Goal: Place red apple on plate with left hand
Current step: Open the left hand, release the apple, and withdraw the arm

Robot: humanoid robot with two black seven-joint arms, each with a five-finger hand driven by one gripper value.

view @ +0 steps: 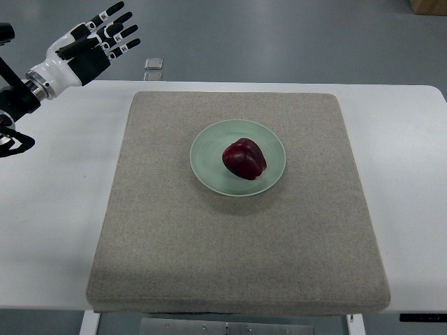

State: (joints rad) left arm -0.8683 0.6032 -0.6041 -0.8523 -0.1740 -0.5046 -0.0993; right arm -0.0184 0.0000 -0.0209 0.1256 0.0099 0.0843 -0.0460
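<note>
A dark red apple (244, 159) lies on a pale green plate (208, 150) in the middle of a grey felt mat (237, 244). My left hand (105, 36) is raised at the far left, over the table's back edge, well away from the plate. Its fingers are spread and hold nothing. The right arm does not show.
The mat lies on a white table (56, 209). A small grey object (154, 64) sits on the floor just beyond the table's far edge. A brown box corner (427, 5) shows at the top right.
</note>
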